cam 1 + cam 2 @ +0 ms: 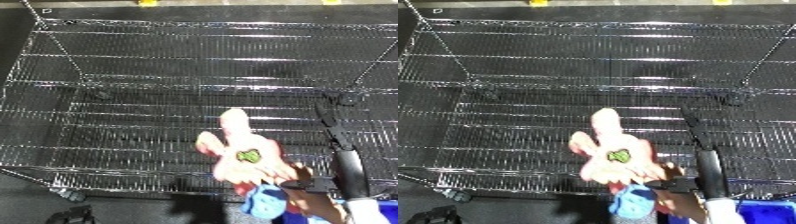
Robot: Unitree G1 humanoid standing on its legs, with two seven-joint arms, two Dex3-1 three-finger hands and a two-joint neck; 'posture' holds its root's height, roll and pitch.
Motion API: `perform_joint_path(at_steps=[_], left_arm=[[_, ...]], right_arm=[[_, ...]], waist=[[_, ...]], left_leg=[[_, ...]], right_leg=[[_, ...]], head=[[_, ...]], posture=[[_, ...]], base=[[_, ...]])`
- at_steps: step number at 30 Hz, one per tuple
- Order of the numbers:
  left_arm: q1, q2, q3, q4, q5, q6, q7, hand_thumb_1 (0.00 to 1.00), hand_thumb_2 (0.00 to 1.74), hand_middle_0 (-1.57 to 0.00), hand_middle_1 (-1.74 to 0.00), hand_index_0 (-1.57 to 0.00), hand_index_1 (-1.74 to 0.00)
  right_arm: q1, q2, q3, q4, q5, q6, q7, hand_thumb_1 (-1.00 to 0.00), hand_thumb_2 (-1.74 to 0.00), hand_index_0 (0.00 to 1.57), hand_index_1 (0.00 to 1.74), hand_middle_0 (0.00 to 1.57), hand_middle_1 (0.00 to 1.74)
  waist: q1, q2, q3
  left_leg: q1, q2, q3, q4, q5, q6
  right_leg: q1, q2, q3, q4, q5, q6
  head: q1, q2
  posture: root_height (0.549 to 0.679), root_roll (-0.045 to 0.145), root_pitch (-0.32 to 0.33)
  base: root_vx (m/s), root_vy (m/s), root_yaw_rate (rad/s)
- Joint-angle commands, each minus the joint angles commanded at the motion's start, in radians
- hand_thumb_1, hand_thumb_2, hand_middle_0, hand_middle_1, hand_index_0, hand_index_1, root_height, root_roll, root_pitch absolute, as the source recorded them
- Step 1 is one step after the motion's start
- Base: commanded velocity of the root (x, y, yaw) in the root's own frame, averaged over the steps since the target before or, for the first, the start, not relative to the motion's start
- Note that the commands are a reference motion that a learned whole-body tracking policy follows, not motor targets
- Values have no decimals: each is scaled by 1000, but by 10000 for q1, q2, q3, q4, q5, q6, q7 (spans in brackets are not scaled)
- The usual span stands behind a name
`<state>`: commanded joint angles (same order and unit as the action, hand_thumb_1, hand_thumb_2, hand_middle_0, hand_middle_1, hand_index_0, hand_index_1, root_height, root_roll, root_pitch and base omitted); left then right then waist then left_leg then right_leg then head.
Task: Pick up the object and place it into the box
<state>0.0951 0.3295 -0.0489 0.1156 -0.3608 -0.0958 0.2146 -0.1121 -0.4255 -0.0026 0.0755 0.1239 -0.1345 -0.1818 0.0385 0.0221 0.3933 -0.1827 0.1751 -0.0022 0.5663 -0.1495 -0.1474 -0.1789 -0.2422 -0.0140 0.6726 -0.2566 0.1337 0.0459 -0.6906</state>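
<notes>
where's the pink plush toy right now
The pink plush toy is low and right of centre in the left eye view, held up by the right robot hand above the near right part of the wire bin.

The pink plush toy with a green patch (242,152) hangs over the near part of the silver wire-mesh bin (133,80), with the black right hand (342,150) just beside it on the right.

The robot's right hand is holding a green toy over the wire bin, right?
Not quite. The toy is pink, with only a small green patch on it, as the left eye view shows. The rest stands: the right hand holds it over the wire bin.
</notes>
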Motion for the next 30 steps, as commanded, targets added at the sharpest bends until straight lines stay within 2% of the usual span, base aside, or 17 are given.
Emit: perform_joint_path(at_steps=[8,14,21,23,30], left_arm=[[7,-4,7,-53,74,-8,-96,1000,1740,-1570,-1740,-1570,-1740],[82,10,7,-113,-38,7,-153,1000,1740,-1570,-1740,-1570,-1740],[188,136,-198,-57,-145,28,-295,1000,1740,-1570,-1740,-1570,-1740],[195,175,-279,-33,-180,5,-335,1000,1740,-1570,-1740,-1570,-1740],[90,282,-538,143,-180,-66,-386,1000,1740,-1570,-1740,-1570,-1740]], right_arm=[[-58,-182,120,-45,-229,42,108,0,0,0,0,0,0],[-259,-501,241,17,-335,154,218,0,0,0,0,0,0],[-1168,-1375,880,380,-624,357,493,0,0,0,0,0,0],[-1537,-1634,1200,607,-733,416,596,0,0,0,0,0,0],[-2695,-1993,2397,1714,-1189,610,858,0,0,0,0,0,0]], waist=[[36,-24,10],[102,-43,27],[295,-64,37],[348,-60,55],[611,-29,85]], left_leg=[[45,-9,-5,-83,16,19],[66,-1,-24,-113,26,14],[59,-23,-72,-132,34,4],[51,-30,-85,-148,47,-4],[27,-51,-129,-160,60,-22]], right_leg=[[-20,26,10,-3,-19,8],[-28,5,6,-16,-23,9],[-49,-22,-16,-9,-4,20],[-53,-30,-20,-7,8,25],[-42,-39,-60,-55,52,44]], head=[[238,-239],[350,-436],[482,-959],[530,-1299],[583,-1600]], posture=[[643,48,-175],[642,48,-174],[642,47,-172],[642,47,-171],[643,46,-168]], base=[[13,0,-7],[17,-5,10],[21,-4,29],[12,1,32],[8,0,16]])
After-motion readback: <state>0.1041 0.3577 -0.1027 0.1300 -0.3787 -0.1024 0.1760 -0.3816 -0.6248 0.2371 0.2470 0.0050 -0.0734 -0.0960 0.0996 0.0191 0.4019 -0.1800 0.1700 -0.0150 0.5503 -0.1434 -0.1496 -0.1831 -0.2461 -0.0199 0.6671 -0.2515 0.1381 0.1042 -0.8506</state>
